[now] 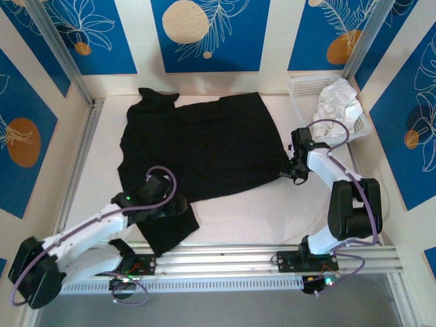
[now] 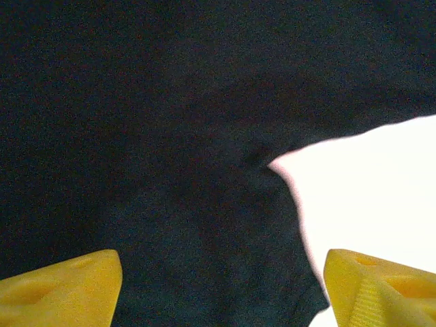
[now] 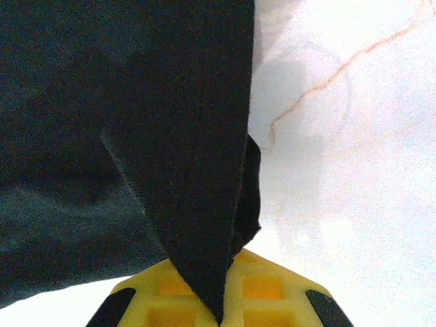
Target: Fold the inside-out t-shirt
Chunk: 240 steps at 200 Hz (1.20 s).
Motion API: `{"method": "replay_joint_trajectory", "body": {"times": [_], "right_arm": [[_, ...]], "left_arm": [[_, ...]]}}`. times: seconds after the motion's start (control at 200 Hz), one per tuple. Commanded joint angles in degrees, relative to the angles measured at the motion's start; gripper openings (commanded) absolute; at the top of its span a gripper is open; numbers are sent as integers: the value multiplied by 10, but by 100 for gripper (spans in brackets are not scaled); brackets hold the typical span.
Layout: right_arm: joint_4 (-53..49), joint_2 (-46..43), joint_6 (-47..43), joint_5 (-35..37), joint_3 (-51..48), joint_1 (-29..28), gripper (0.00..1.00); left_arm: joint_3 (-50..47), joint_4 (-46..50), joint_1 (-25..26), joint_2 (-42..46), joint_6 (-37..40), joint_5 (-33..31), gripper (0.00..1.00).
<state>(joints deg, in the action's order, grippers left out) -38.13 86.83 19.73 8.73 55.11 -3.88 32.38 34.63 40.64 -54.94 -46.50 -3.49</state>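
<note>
The black t-shirt (image 1: pixel 204 143) is lying spread across the middle of the frame on the white table (image 1: pixel 272 211), with the right gripper (image 3: pixel 221 303) pinching its right edge and the left gripper (image 2: pixel 221 276) hovering wide open over the lower-left part.

The inside-out t-shirt (image 1: pixel 197 146) lies spread on the table (image 1: pixel 272 211), over its far and middle part. One flap of the shirt reaches toward the near edge. The left gripper (image 1: pixel 162 204) sits above that flap, at the shirt's near-left corner, with cloth under the left of its parted fingers (image 2: pixel 61 286) and bare table under the right. The right gripper (image 1: pixel 287 172) is at the shirt's right edge, with a fold of that edge between its fingers (image 3: pixel 262 286). A basket (image 1: pixel 300 85) stands just right of the shirt's far corner, and a crumpled garment (image 1: pixel 338 102) lies in it. The mounting rails (image 1: pixel 272 255) run before the shirt.
</note>
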Motion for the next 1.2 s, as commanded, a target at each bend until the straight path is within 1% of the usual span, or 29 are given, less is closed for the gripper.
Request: {"method": "replay_joint_trajectory", "body": {"times": [0.0, 0.045, 0.17, 0.27, 0.34, 0.465, 0.535, 0.695, 0.855, 0.975, 1.065, 1.195], "right_arm": [[13, -17, -7, -24, -9, 5, 0], [15, -19, -8, -27, -11, 5, 0], [20, -29, -7, -31, -26, 5, 0], [29, -36, -8, -44, -33, 5, 0], [30, -35, -9, -44, -31, 5, 0], [31, -33, -10, -45, -29, 6, 0], [32, -34, -9, -40, -31, 8, 0], [26, -34, -7, -27, -33, 12, 0], [17, -36, -2, -19, -30, 12, 0], [10, -39, 1, -11, -29, 12, 0], [13, -43, 5, -8, -33, 13, 0], [13, -52, 12, -5, -40, 16, 0]], "left_arm": [[18, 196, 15, 15, -111, -43, 75], [30, 233, 20, 11, -129, -34, 72], [45, 328, 30, -8, -155, -2, 68], [36, 355, 31, -24, -159, 26, 65], [23, 337, 31, -39, -160, 54, 64], [-11, 269, 36, -77, -161, 92, 61], [-25, 231, 39, -92, -160, 96, 56], [-55, 173, 39, -109, -150, 101, 38], [-67, 160, 35, -73, -145, 71, 21], [-65, 170, 21, -34, -138, 59, 0], [-54, 191, 7, 7, -135, 58, 0], [-14, 242, -31, 79, -123, 52, 0]]}}
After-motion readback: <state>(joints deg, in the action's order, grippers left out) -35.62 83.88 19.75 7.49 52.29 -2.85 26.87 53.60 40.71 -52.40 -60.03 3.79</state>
